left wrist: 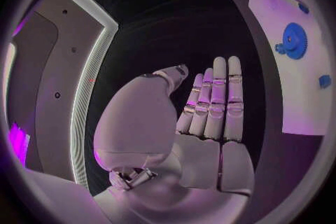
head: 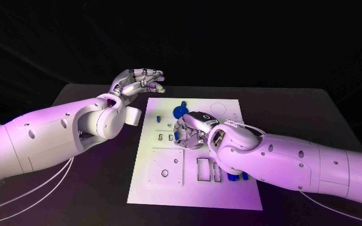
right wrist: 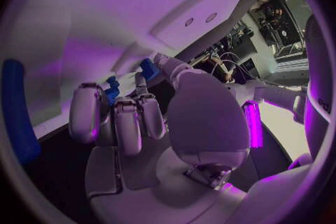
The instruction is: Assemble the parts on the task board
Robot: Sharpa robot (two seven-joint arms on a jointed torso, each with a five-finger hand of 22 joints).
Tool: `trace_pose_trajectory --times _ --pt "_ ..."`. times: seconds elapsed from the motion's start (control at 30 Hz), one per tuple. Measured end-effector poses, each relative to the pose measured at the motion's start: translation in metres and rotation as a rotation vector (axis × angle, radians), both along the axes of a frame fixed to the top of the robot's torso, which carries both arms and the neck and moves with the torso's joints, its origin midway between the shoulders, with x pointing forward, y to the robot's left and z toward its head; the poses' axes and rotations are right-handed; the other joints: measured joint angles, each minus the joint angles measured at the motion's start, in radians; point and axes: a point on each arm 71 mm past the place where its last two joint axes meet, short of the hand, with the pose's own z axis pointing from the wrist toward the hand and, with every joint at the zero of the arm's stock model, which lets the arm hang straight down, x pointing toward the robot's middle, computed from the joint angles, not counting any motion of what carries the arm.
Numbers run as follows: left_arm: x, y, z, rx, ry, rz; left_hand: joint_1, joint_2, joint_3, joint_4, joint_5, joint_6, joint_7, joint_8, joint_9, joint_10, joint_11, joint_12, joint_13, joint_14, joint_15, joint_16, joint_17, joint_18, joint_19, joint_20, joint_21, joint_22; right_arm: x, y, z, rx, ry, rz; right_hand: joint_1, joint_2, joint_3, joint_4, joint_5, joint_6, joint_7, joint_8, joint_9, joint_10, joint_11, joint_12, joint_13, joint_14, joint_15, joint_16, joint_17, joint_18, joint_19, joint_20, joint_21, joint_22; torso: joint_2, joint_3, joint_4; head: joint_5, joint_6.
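Task board (head: pixel 162 184) lies flat mid-worktop (head: pixel 302 105). Blue gear (head: pixel 181 112) seated near far edge; further blue part (head: pixel 242 176) at near right, beside right arm.

Right hand (head: pixel 192 131) lowered over board centre, small blue part (right wrist: pixel 148 69) pinched at fingertips (right wrist: pixel 155 63).

Left hand (head: pixel 139 82) raised off board's far left corner, fingers extended, nothing held.

Parts judged light, rigid, smooth plastic, slip-prone; best pinched across side faces. Gear best taken by rim.

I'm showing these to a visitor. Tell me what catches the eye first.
The white board in the middle of the black table stands out, with a blue gear near its far edge. The right hand is down on the board with its fingers curled at small blue parts. The left hand hovers off the board's far left corner, flat and holding nothing.
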Motion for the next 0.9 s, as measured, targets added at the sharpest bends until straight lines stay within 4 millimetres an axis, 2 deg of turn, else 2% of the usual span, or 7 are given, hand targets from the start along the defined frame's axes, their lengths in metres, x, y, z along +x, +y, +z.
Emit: trace_pose_trajectory --times 0.17,0.3,0.37,0.53,0.67,0.77,0.9 --pt "0.000 0.000 0.000 0.000 0.001 0.000 0.000 0.000 0.000 0.000 0.000 0.000 0.000 -0.004 0.002 -0.004 0.004 0.000 0.000 -0.004 -0.004 0.000 0.004 0.000 -0.007 0.000 0.007 0.002 0.000 0.000 0.001 0.009 -0.007 -0.004 -0.004 -0.004 -0.043 0.017 0.000 -0.025 0.003 -0.013 -0.004 -0.004 0.004 -0.001 0.000 -0.004 0.004 0.000 0.000 0.000 -0.004 0.004 -0.006 -0.004 0.000 0.0001 -0.0001 0.000 -0.001" --pt "0.001 0.002 -0.001 0.005 0.007 -0.001 0.000 0.000 0.000 0.000 0.000 -0.010 -0.002 -0.012 0.004 -0.006 0.001 0.000 0.000 0.024 -0.008 0.031 0.023 0.000 0.004 -0.006 0.029 0.012 -0.001 -0.003 0.003 0.028 -0.015 -0.010 0.093 0.049 -0.374 0.136 0.012 -0.132 0.028 -0.055 -0.032 -0.011 0.021 -0.001 0.000 -0.002 0.023 0.000 0.000 0.000 -0.007 0.022 -0.015 -0.005 -0.002 0.0003 -0.0009 0.001 -0.001" --pt "0.002 0.004 -0.002 0.012 0.012 -0.004 -0.005 -0.005 -0.003 -0.003 0.000 -0.014 -0.004 -0.013 0.007 -0.009 -0.002 0.000 0.001 0.049 -0.013 0.059 0.044 0.000 0.020 -0.013 0.048 0.021 -0.003 -0.005 0.005 0.043 -0.017 -0.014 0.126 0.062 -0.465 0.171 0.012 -0.141 0.029 -0.055 -0.037 -0.011 0.021 -0.001 0.000 -0.002 0.023 0.000 0.000 0.000 -0.007 0.022 -0.019 -0.004 -0.002 0.0007 -0.0009 0.001 0.000" --pt "0.003 0.006 -0.004 0.053 0.027 -0.026 -0.023 -0.017 -0.034 0.014 0.000 -0.013 -0.005 -0.017 0.020 0.046 -0.022 0.049 0.034 0.097 -0.032 0.199 0.148 0.000 0.063 -0.034 0.122 0.059 -0.007 -0.014 0.018 0.092 -0.024 -0.017 0.131 0.067 -0.506 0.178 0.012 -0.141 0.030 -0.055 -0.038 -0.007 0.025 -0.001 0.000 -0.002 0.023 0.000 0.000 0.000 -0.007 0.022 -0.019 -0.002 -0.004 0.0008 -0.0007 0.001 0.003" --pt "0.004 0.006 -0.007 0.112 0.042 -0.057 -0.029 -0.022 -0.088 0.016 0.000 -0.014 -0.027 0.052 0.069 0.068 -0.052 0.204 0.150 0.119 -0.054 0.414 0.306 0.000 0.100 -0.054 0.225 0.117 -0.006 -0.026 0.034 0.138 -0.030 -0.016 0.141 0.077 -0.506 0.178 0.012 -0.141 0.030 -0.049 -0.039 -0.007 0.025 -0.001 0.000 -0.002 0.023 0.000 0.000 0.000 -0.007 0.022 -0.023 -0.003 -0.007 0.0008 -0.0014 0.000 0.007" --pt "0.003 0.004 -0.010 0.175 0.060 -0.087 -0.039 -0.008 -0.136 0.048 0.003 -0.071 -0.042 0.179 0.150 -0.052 -0.062 0.517 0.389 0.208 -0.069 0.712 0.571 0.000 0.100 -0.065 0.362 0.203 -0.002 -0.039 0.047 0.182 -0.024 -0.021 0.152 0.100 -0.506 0.178 0.012 -0.140 0.030 -0.041 -0.040 -0.011 0.028 -0.001 0.000 -0.002 0.023 0.000 0.000 0.000 -0.011 0.025 -0.031 -0.010 -0.011 0.0008 -0.0037 0.002 0.008" --pt "0.002 0.002 -0.015 0.279 0.099 -0.136 -0.061 0.007 -0.164 0.104 0.003 -0.092 -0.072 0.346 0.250 -0.098 -0.090 0.808 0.580 0.334 -0.090 0.924 0.793 0.000 0.117 -0.089 0.532 0.340 0.010 -0.064 0.067 0.244 -0.001 -0.061 0.163 0.129 -0.499 0.171 0.012 -0.111 0.026 -0.018 -0.037 -0.011 0.028 -0.001 0.000 -0.002 0.023 0.000 0.000 0.000 -0.011 0.025 -0.033 -0.003 -0.019 0.0015 -0.0052 0.011 0.005"
